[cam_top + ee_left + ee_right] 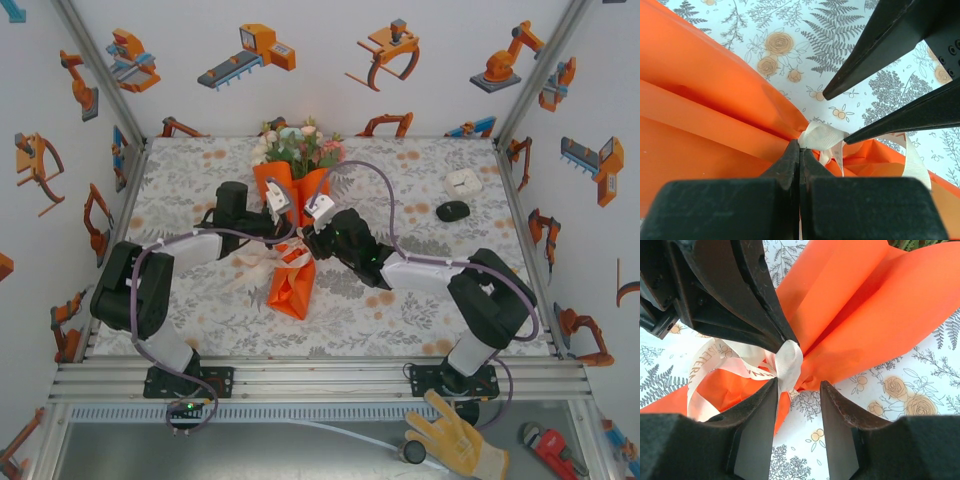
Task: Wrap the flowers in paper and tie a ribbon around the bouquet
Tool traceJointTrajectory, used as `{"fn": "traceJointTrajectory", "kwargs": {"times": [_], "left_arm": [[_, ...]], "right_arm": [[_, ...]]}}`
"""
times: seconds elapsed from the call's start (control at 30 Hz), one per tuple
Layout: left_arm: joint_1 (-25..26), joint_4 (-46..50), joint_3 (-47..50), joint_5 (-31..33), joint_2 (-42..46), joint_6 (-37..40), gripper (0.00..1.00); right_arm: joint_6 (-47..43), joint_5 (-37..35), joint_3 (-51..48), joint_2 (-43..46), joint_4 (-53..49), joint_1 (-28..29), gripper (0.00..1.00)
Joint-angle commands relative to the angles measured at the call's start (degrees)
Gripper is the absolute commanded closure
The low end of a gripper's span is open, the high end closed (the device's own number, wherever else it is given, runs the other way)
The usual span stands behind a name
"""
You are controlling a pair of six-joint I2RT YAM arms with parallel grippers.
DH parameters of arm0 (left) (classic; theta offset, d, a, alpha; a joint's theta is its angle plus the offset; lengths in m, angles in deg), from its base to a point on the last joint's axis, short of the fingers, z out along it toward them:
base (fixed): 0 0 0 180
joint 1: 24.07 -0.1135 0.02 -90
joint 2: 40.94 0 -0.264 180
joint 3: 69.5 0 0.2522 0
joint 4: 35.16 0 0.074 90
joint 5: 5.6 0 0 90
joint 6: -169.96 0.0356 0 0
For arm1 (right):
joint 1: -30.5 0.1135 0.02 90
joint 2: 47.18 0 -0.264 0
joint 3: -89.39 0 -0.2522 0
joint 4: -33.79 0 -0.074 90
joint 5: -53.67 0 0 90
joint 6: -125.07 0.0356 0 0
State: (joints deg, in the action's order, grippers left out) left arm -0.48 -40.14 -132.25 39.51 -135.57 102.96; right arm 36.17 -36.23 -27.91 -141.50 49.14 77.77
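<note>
The ribbon (822, 137) is looking thin, limp and light. It will probably be sliding easily on itself, so a knot needs pulling by the free tails, close to the crossing, not by the loop. It is sitting as a cream band cinched round the waist of the bouquet (292, 225), with a small knot on top and loose tails trailing to the left side.

The paper (290, 290) is showing as a plain, matte, bright orange sheet folded into a cone. It is creasing sharply where the band is pinching it, so it is likely to crumple or tear if squeezed hard. The flowers (300, 145), pink, white and cream among green leaves, are poking out of the wide far end. They are looking delicate and are best left untouched.

The bouquet is lying along the middle of the flower-patterned desk (200, 310), narrow end toward the arms.

The left tool (799, 150) is clenched, its tips pressing together right at the knot and seemingly pinching a fold of ribbon. The right tool (799, 385) is released, its fingers standing apart on either side of the knot.
</note>
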Motion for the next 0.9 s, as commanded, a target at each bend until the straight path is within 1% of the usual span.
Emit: {"fn": "traceJointTrajectory", "kwargs": {"times": [0.0, 0.13, 0.3, 0.47, 0.53, 0.63, 0.67, 0.73, 0.8, 0.87], "left_arm": [[-0.17, -4.03, 0.66, 0.5, 2.06, -2.38, 1.0], [-0.21, -3.13, -0.42, 0.5, 1.49, -4.03, 1.0], [-0.19, -3.27, -0.74, 0.5, 1.45, -4.72, 1.0], [-0.17, -2.1, -1.53, 0.5, 1.54, -5.92, 1.0], [-0.19, -1.24, -2.05, 0.73, 1.47, -6.45, 1.0], [-0.17, 0.15, -2.81, 1.52, 1.51, -6.92, 1.0], [-0.13, 0.63, -3.1, 1.69, 1.54, -6.87, 1.0], [-0.2, 0.6, -3.14, 1.89, 1.55, -6.8, 1.0], [-0.17, 0.47, -3.15, 2.12, 1.61, -6.6, 1.0], [-0.14, 0.31, -2.98, 2.05, 1.63, -6.5, 1.0]], "right_arm": [[2.73, -1.39, 0.47, 1.04, -1.56, -0.16, 0.61], [3.02, 0.56, 1.07, 0.02, -0.81, -0.2, 0.61], [1.56, 3.74, 4.29, -2.53, -2.09, -0.16, 0.6], [-0.92, 1.28, 6.98, -4.8, -4.23, -0.16, 0.6], [-2.77, 0.2, 7.89, -5.41, -5.14, -0.09, 0.62], [-5.33, 0.96, 9.16, -5.54, -7.57, -0.08, 0.62], [-5.47, 2.4, 9.64, -5.4, -9.04, -0.15, 0.61], [-4.47, 8.06, 10.55, -4.76, -11.65, -0.24, 0.58], [-0.23, 13.16, 11.42, -3.96, -13.44, -1.03, 0.55], [4.87, 15.02, 12.22, -2.91, -14.89, -2.24, 0.54]]}}
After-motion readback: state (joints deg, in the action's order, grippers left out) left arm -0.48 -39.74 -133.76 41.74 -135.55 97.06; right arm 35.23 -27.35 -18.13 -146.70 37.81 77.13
